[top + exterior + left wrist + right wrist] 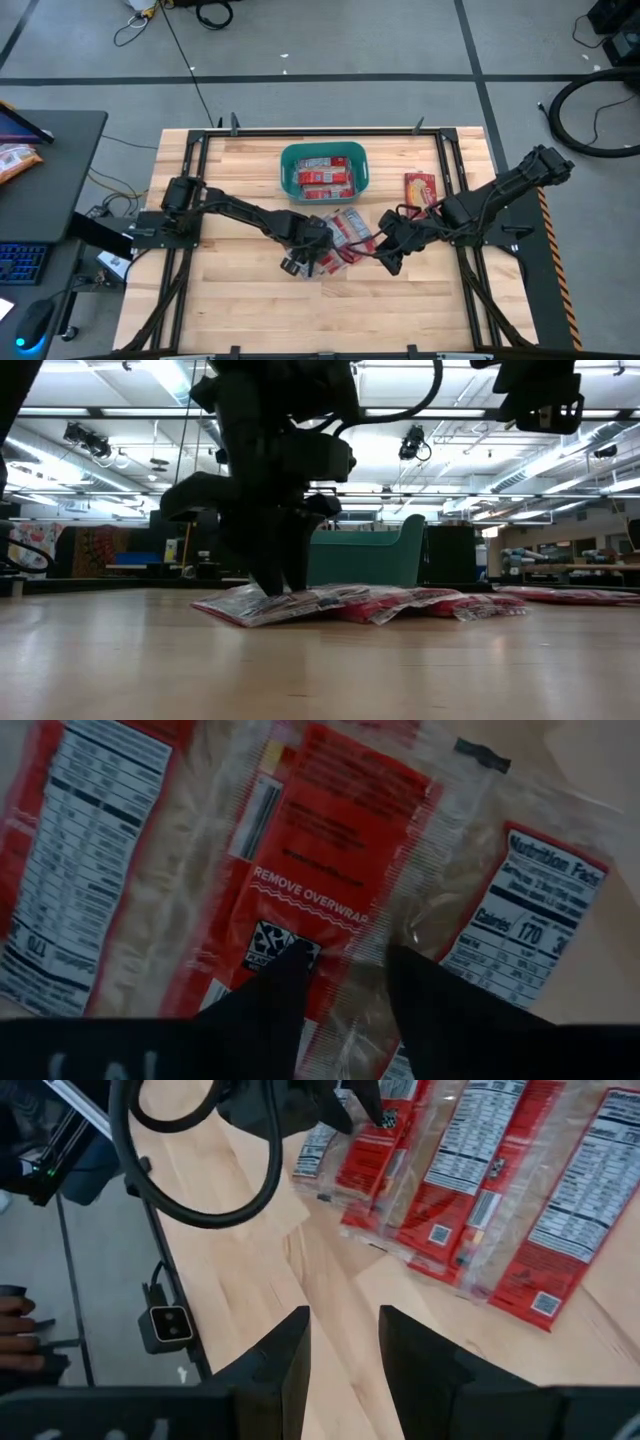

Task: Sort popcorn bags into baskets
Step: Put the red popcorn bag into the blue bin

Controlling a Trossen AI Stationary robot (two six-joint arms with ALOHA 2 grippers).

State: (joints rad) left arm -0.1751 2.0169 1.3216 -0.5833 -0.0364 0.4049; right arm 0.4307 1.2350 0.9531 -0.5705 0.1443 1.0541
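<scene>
The left gripper's two dark fingers stand slightly apart, tips pressed down on the clear overwrap of a red popcorn bag, straddling a fold of film without yet plainly pinching it; in the low view that gripper sits right on the near edge of the pile. The pile of popcorn bags lies loose in the middle of the wooden table, several packets overlapping, just in front of the teal basket. The basket already holds a few red packets, so I judge the sorting partly done. Further right, the right gripper hovers beside the pile over bare wood, its fingers parted with nothing between them. One more packet lies alone to the right of the basket, well apart from the pile. By my count, most of the bags remain outside the basket.
</scene>
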